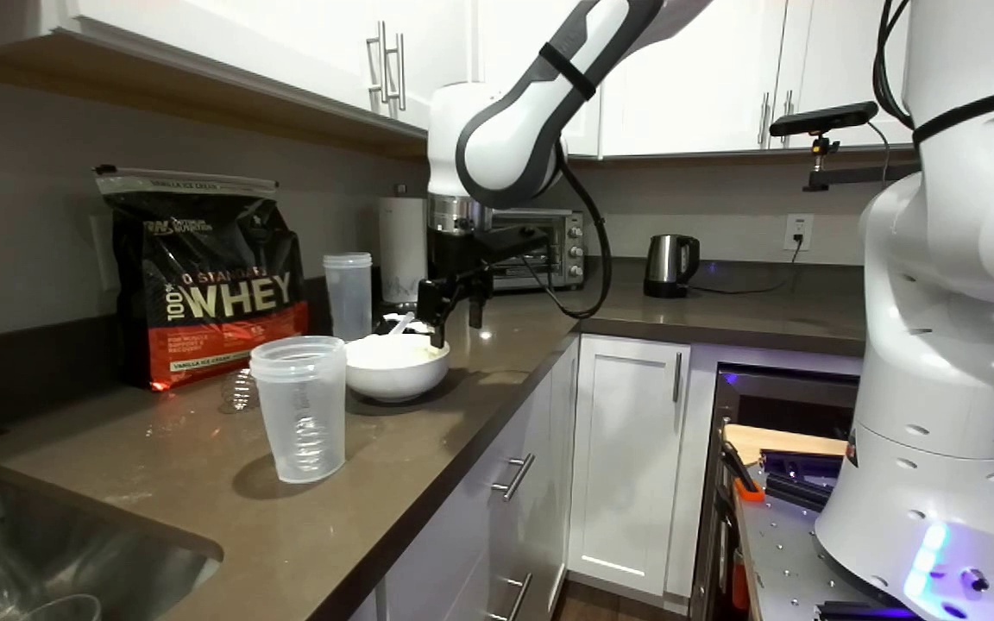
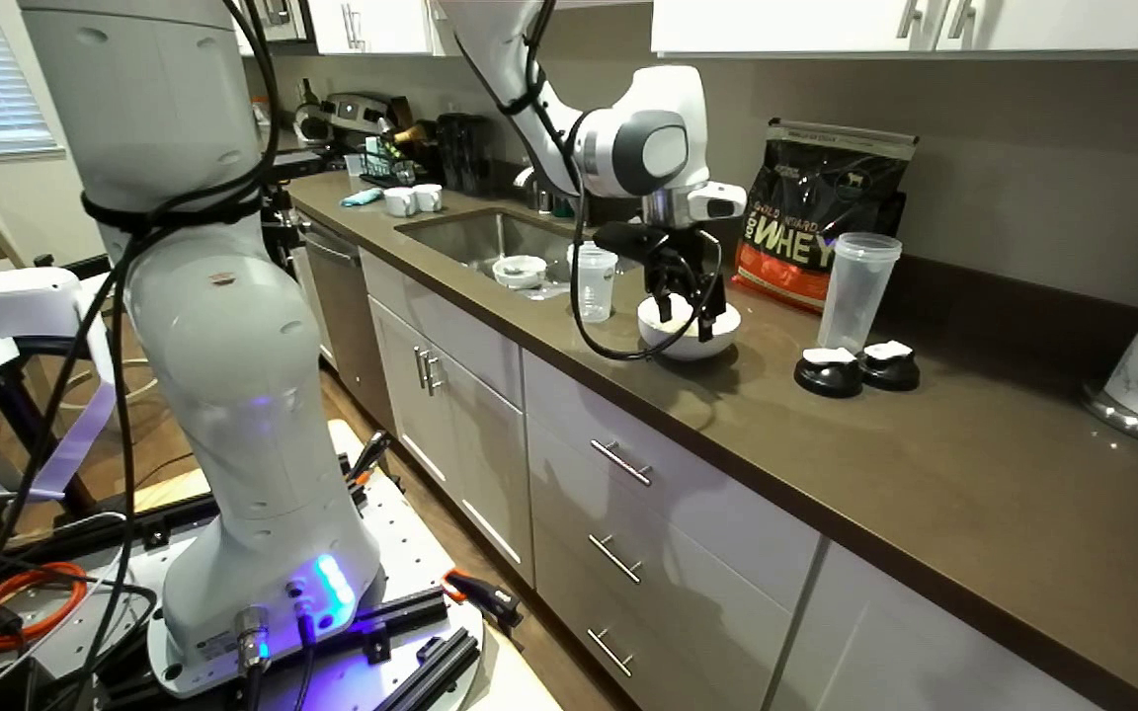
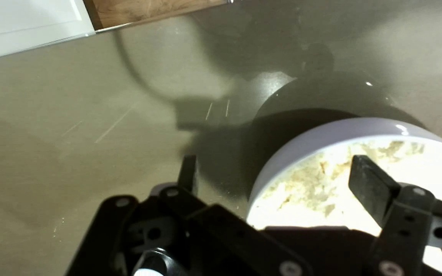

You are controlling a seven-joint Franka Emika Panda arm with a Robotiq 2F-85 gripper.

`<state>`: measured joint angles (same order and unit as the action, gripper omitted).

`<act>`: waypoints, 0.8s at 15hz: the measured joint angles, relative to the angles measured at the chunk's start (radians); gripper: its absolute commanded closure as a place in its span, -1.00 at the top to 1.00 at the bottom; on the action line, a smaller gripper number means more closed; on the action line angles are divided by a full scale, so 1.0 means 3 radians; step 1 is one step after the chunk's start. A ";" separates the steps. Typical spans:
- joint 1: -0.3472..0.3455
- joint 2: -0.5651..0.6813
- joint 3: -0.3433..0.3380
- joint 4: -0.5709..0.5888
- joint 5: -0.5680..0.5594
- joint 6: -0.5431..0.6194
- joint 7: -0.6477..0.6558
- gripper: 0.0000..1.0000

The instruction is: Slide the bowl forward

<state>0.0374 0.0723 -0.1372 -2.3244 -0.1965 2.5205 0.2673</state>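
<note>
My gripper point(image 3: 276, 178) is spread across the rim of the bowl point(image 1: 393, 379), one finger outside, which sits nearer the front edge of the worktop point(image 2: 925, 474) than the back. I judge I'm lining up; next I should pinch its wall and slide it level.

I get the counter point(image 1: 393, 457) lengthwise in an exterior view, from slightly above at the sink point(image 1: 135, 552) end, facing toward the kettle point(image 1: 670, 261). In an exterior view I'm looking roughly the opposite way, back toward that sink, robot base point(image 2: 263, 563) really close at frame left. The arm point(image 1: 506, 147), bowl point(image 1: 398, 377) and whey bag point(image 1: 212, 280) show in both exterior views. My wrist view's super close, looking down on part of the bowl, gripper fingers point(image 3: 372, 188) in the foreground.
</note>
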 measured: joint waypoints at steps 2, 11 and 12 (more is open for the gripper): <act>-0.0012 -0.0021 0.0028 0.0000 0.0032 -0.0024 -0.0024 1.00; -0.0072 -0.0459 0.0133 0.0006 0.0567 -0.0612 -0.0705 1.00; -0.0072 -0.0526 0.0137 0.0008 0.0582 -0.0700 -0.0766 1.00</act>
<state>0.0158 -0.0856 -0.0961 -2.3220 -0.0219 2.3106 0.0377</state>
